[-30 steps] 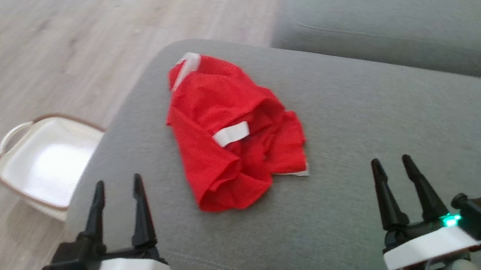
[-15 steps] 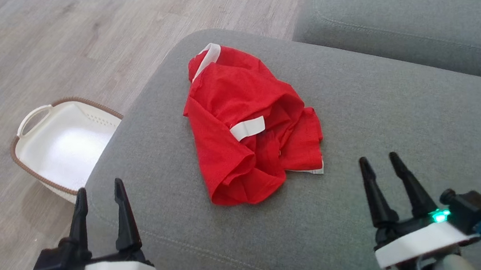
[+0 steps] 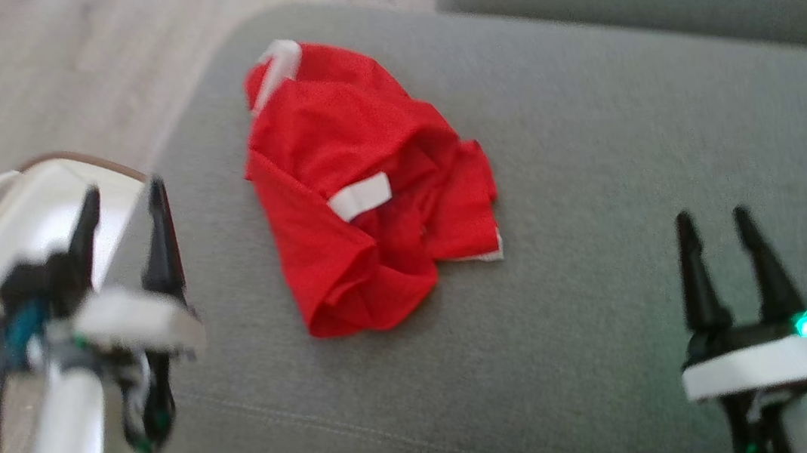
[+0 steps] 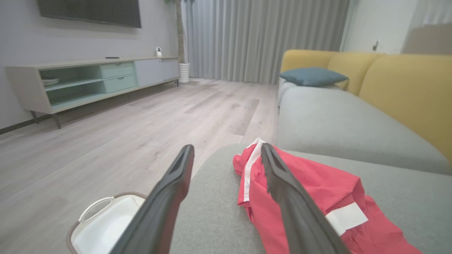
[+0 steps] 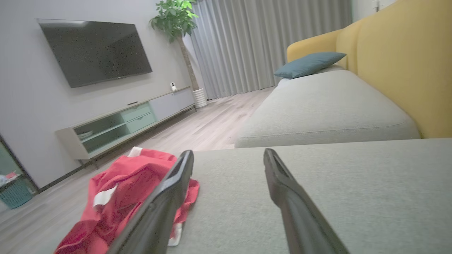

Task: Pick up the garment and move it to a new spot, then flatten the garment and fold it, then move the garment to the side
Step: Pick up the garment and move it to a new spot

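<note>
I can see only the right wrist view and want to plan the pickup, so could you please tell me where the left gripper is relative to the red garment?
Observer: The left gripper is open and sits to the left of the garment, apart from it, near the left edge of the grey cushion.
Operator: Thank you. Is there anything on the floor on that side?
Observer: Yes, a white basket with a brown rim stands on the floor right beside that cushion edge, just left of the gripper in the head view.
</note>
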### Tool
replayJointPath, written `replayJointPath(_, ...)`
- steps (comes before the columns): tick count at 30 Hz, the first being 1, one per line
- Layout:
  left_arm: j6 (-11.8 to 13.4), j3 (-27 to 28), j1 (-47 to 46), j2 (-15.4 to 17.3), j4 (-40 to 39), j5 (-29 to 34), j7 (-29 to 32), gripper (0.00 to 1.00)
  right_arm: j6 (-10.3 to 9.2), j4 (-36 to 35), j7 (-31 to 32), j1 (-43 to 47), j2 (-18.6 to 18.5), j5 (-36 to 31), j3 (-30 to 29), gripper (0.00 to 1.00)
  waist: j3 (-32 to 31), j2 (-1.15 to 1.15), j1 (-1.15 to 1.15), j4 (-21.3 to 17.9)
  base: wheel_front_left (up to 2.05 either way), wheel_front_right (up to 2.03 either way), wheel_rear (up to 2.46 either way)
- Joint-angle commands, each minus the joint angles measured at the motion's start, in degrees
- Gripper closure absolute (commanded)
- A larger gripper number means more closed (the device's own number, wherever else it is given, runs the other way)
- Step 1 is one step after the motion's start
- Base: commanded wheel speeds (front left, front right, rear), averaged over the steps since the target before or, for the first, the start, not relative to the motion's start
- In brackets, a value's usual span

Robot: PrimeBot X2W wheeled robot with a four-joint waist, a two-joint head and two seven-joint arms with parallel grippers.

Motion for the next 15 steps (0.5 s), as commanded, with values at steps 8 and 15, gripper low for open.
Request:
replayJointPath(8, -4.9, -0.6, -22.3, 4.7, 13.7, -2.5, 15.0, 0.0, 0.44, -5.4, -0.6, -7.4, -0.5, -4.0, -5.2, 0.0, 13.2, 0.0, 0.0, -8.6, 0.0, 0.0, 0.0)
replayJointPath(15, -6.2, -2.5, -31.8, 7.3, 25.2, -3.9, 23.3, 0.0, 0.44, -6.7, -0.6, -9.4, -0.5, -5.0, -6.0, 0.0, 18.1, 0.0, 0.0, -11.9, 0.0, 0.0, 0.0)
